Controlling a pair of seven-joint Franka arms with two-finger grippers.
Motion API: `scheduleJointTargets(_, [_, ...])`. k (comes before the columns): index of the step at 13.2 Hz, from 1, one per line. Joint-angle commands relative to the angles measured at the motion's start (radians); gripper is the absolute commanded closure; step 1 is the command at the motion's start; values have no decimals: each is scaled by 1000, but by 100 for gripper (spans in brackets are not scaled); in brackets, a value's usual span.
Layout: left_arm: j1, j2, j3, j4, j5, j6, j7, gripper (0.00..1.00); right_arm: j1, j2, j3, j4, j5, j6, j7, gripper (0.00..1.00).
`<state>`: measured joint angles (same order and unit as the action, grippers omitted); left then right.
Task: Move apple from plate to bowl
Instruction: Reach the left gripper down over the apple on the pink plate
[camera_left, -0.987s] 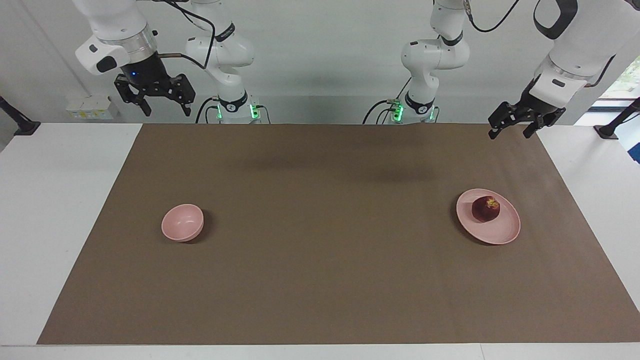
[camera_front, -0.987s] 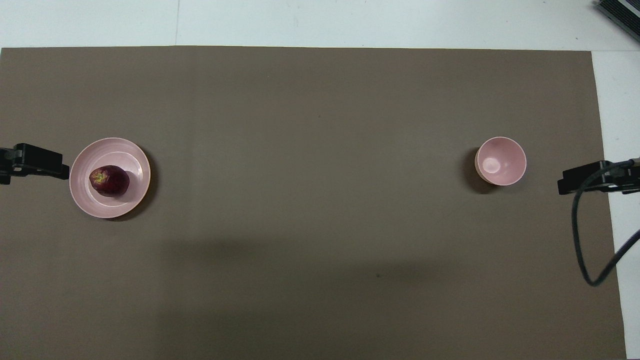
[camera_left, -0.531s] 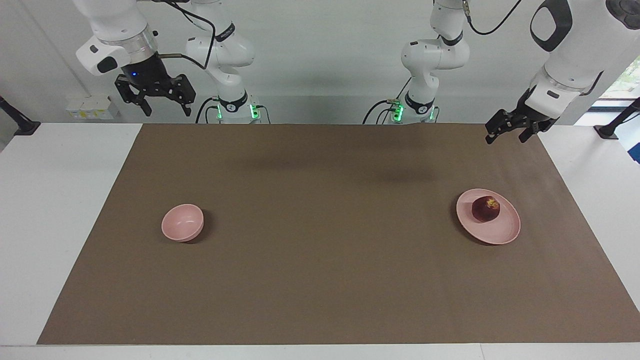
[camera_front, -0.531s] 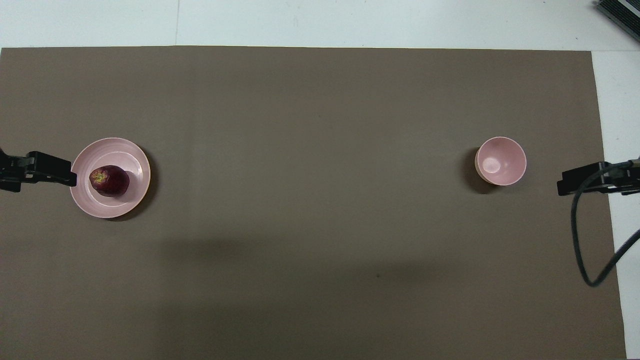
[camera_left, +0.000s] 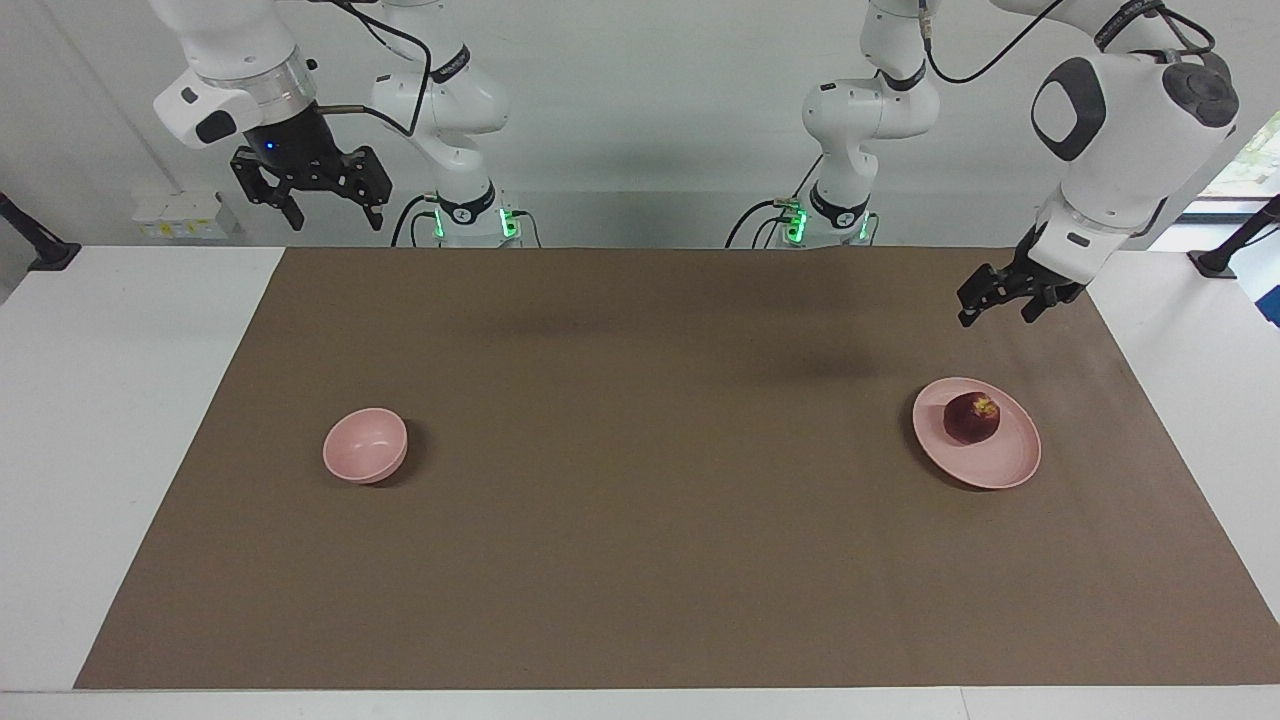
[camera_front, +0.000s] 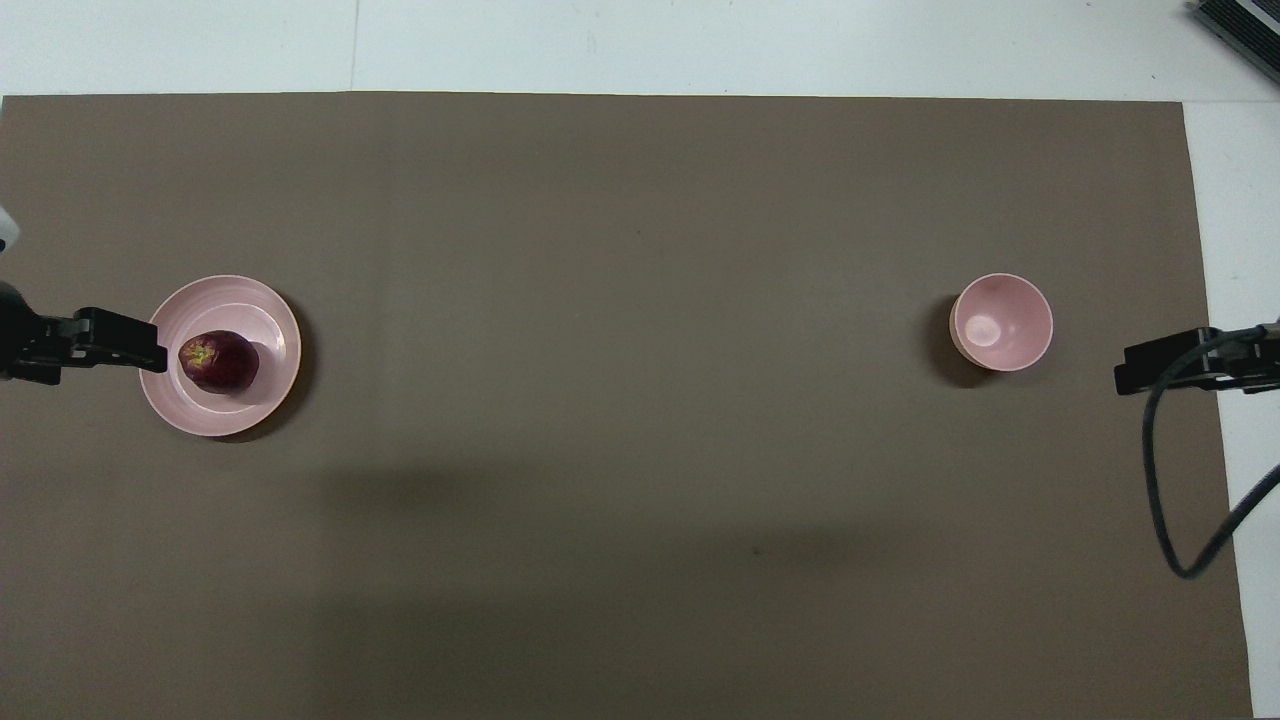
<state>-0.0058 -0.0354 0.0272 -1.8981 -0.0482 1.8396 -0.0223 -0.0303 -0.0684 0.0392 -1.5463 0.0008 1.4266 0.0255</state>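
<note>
Up over the tabletop (camera_left: 60, 420), both arms hang in the air. Left gripper (camera_left: 995, 305) is raised over the brown mat (camera_left: 640, 560) at the left arm's end, at about the plate's depth. Its fingers stand apart w/ nothing between them. It's clear of the plate and the apple (camera_left: 972, 418) in the facing view; from overhead, the left gripper (camera_front: 150, 350) tip overlaps the plate (camera_front: 265, 395) rim, just beside the apple (camera_front: 220, 362), but that's only line of sight, no contact.

Right gripper (camera_left: 330, 215) waits high over the mat at the right arm's end, fingers spread wide, empty. Overhead view shows only its dark tip (camera_front: 1160, 365) w/ a black cable (camera_front: 1160, 480) looping under it, beside the bowl (camera_front: 1002, 322) but well above it.

Abt mid-depth on the mat (camera_front: 640, 250): the plate lies flat toward the left arm's end, apple sitting on it, off-centre toward the robots' edge of the plate, yellowish stem patch up. Apple is dark red, resting free, nothing gripping it.

Same depth roughly, toward the right arm's end: the bowl (camera_left: 365, 445) stands upright, pale pink, w/ nothing inside. Bowl and plate are well apart, w/ bare mat between.
</note>
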Motion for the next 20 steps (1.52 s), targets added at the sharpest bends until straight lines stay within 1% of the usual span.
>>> scheduleJointTargets(1, [20, -8, -3, -87, -5, 116, 16, 0, -14, -24, 4, -32, 21, 15, -19, 0])
scheduleJointTargets(4, [23, 64, -3, -93, -7, 199, 39, 0, -14, -27, 5, -37, 21, 15, -19, 0])
scheduleJointTargets(7, [58, 167, -3, -93, -5, 341, 116, 0, -14, -28, 4, -40, 21, 15, -19, 0])
scheduleJointTargets(8, [59, 205, -3, -93, -5, 381, 119, 0, -14, -28, 5, -40, 21, 15, -19, 0])
scheduleJointTargets(9, [59, 259, -3, -93, -7, 433, 119, 0, -14, -28, 5, -40, 21, 15, -19, 0])
scheduleJointTargets(10, [59, 281, -3, -96, -6, 469, 119, 0, -14, -28, 4, -40, 21, 15, -19, 0])
scheduleJointTargets(14, [58, 278, -4, -113, -6, 468, 120, 0, -14, -28, 4, -40, 21, 15, -19, 0])
scheduleJointTargets(16, [55, 263, -4, -160, -7, 475, 139, 0, -14, -28, 4, -40, 21, 15, -19, 0])
scheduleJointTargets(20, [59, 230, -4, -219, -7, 460, 143, 0, -14, -28, 5, -40, 21, 15, -19, 0])
